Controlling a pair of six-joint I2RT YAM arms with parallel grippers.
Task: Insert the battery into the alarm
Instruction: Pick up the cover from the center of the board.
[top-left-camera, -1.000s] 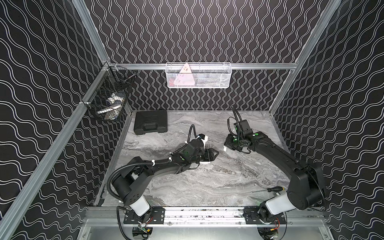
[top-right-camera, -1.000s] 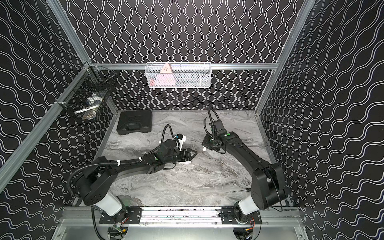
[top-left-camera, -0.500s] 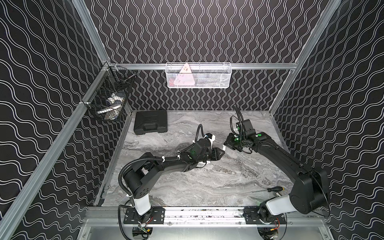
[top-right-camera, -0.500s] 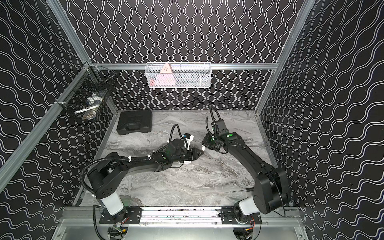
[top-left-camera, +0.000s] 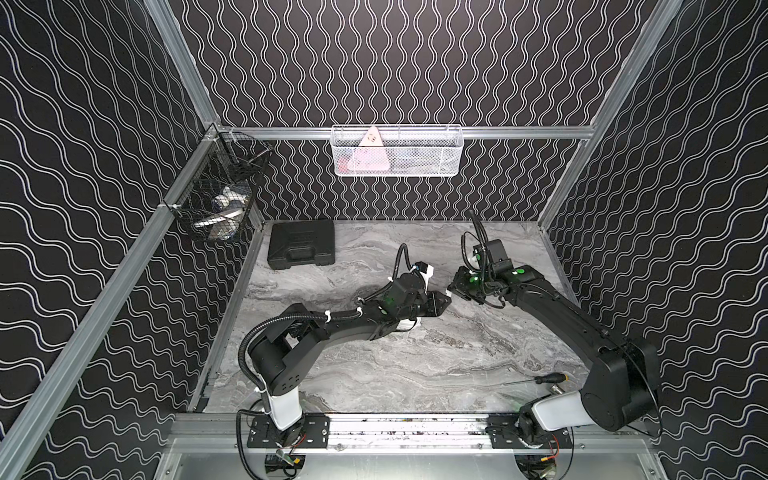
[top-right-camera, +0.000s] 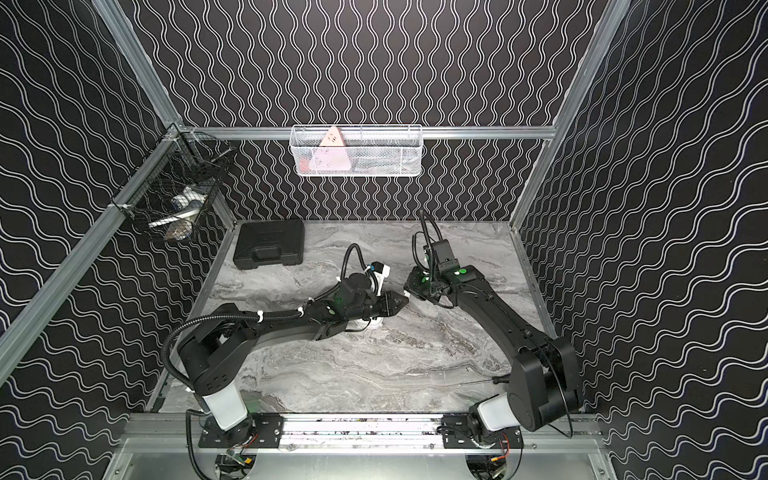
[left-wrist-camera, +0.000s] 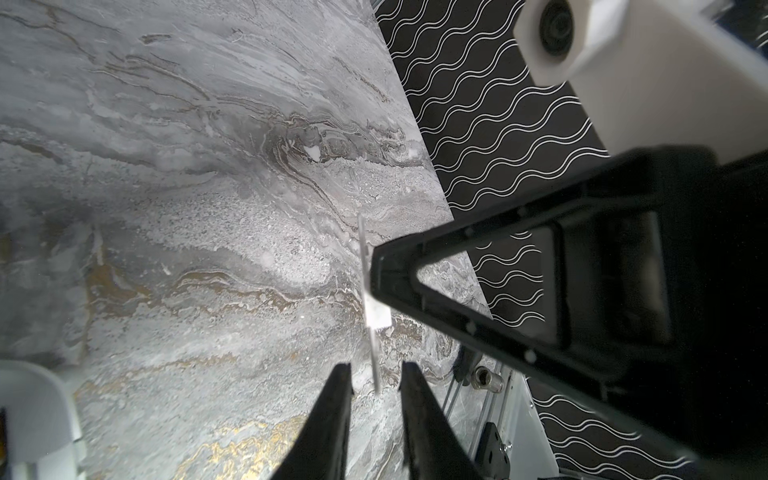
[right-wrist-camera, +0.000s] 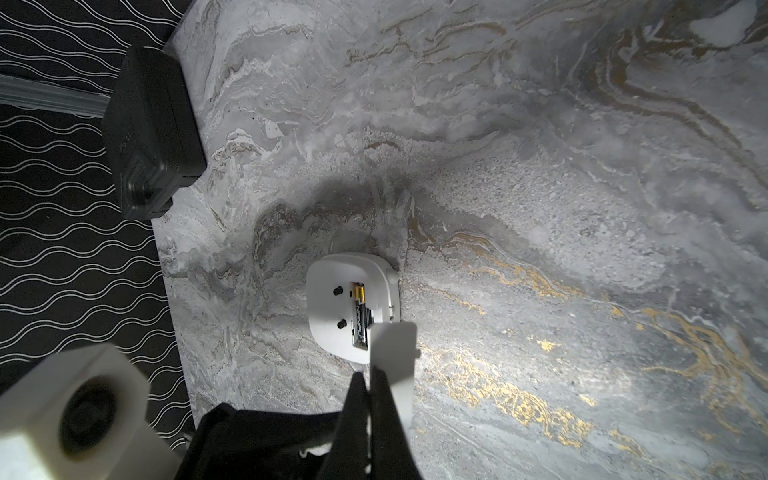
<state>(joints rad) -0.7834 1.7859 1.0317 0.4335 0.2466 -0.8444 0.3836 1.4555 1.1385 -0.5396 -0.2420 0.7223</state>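
The white alarm (right-wrist-camera: 332, 303) lies back up on the marble table. The black battery (right-wrist-camera: 360, 320) sits in its slot, gold end showing. In both top views only a white edge of the alarm (top-left-camera: 409, 326) (top-right-camera: 370, 322) shows from under my left arm. My right gripper (right-wrist-camera: 369, 374) is shut on a thin white cover plate (right-wrist-camera: 395, 349), held above the alarm's edge. In the left wrist view the plate (left-wrist-camera: 376, 313) stands edge-on. My left gripper (left-wrist-camera: 377, 368) is open, one jaw on each side of the plate's free end, with a gap on both sides. The two grippers meet tip to tip (top-left-camera: 446, 295).
A closed black case (top-left-camera: 301, 245) lies at the back left of the table. A screwdriver (top-left-camera: 540, 379) lies near the front right by the right arm's base. A white wire basket (top-left-camera: 397, 151) and a black wire basket (top-left-camera: 216, 195) hang on the walls.
My left arm has reached to the right until its jaws straddle the plate, and they have narrowed. The right gripper has stayed shut on the plate and hardly moved.
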